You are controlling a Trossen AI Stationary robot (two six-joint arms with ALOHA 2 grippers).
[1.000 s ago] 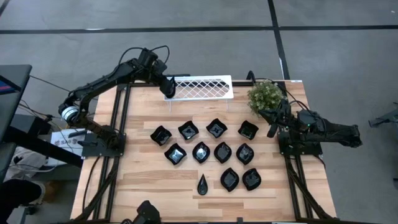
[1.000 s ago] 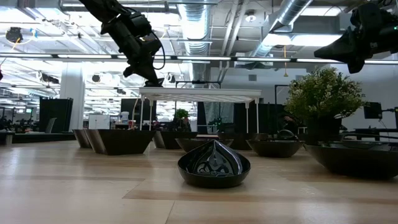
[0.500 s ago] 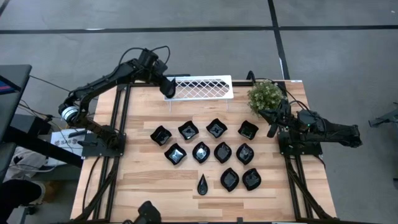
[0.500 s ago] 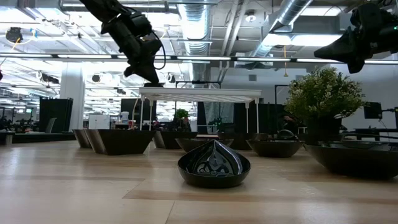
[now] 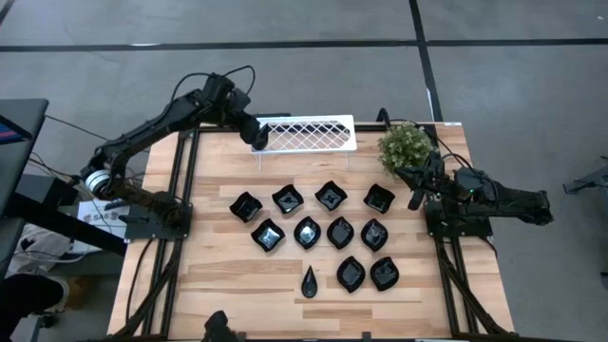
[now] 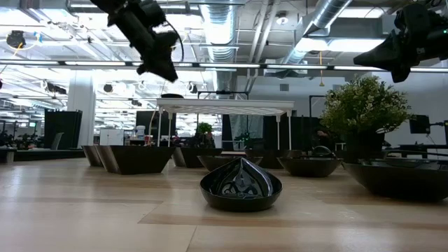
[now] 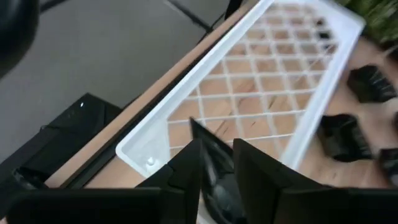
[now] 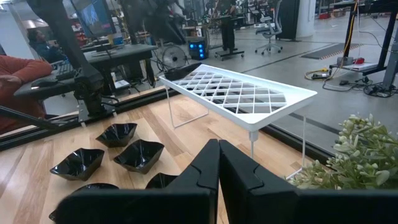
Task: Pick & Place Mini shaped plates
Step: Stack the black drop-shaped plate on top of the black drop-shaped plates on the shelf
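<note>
**Surface:** pale wooden slatted surface [image 5: 218,275], seen from above between two dark arms.

**Rack:** white lattice wire rack [image 5: 313,133] on thin legs, standing along the far edge of the surface.

**Plant:** small green bushy plant [image 5: 407,144] at the far right corner, just beside the rack's right end.

**Dishes on the surface:** eleven small glossy black shaped dishes [image 5: 307,232] lie in three loose rows in the middle.
- The far row has four with wavy-edged square outlines.
- The middle row has four, mixed wavy-edged and leaf-like.
- The near row has three, and its leftmost is a narrow black teardrop dish [image 5: 310,281].
- All sit apart from one another.

**Dish on the rack:** one further glossy black dish [image 7: 214,171] lies on top of the rack at its left end.

**Left end effector:** the left end effector [image 5: 255,136] is at the rack's left end. In the low view it hangs above the rack top, clear of it. Its fingers stand apart, and the dish on the rack shows through the gap between them, not clamped.

**Right end effector:** the right end effector [image 8: 217,146] is at the right edge of the surface, beside the plant. Its fingers are pressed together on nothing, and the arm is waiting.
</note>
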